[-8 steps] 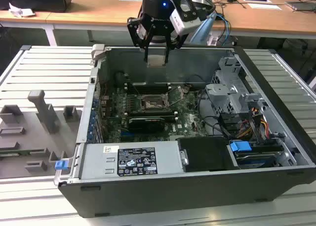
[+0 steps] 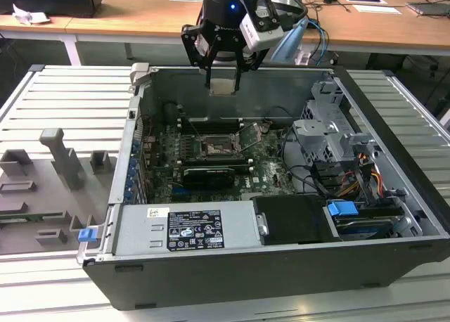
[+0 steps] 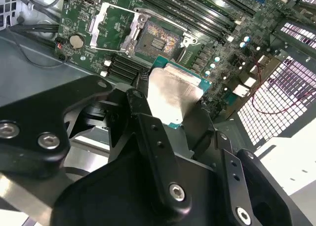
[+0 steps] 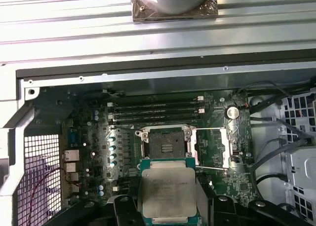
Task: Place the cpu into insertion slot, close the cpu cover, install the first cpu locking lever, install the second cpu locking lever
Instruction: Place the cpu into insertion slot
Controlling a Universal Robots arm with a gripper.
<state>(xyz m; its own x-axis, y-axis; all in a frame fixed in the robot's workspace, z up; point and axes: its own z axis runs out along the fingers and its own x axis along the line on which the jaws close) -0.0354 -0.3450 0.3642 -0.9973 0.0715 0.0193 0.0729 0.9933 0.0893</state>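
First wrist view: the gripper (image 4: 165,207) has its fingers closed on opposite edges of the cpu (image 4: 167,186), holding it flat, metal top up; in the exterior view the insertion slot (image 2: 214,147) lies at about six o'clock from the chip, well below and apart, bare; the cpu cover (image 2: 249,136) stands swung open at the slot's three o'clock; around it, green motherboard (image 2: 271,171) inside the open computer case (image 2: 281,269); slatted table (image 2: 63,90) beneath; wooden desks (image 2: 140,13) at twelve o'clock.
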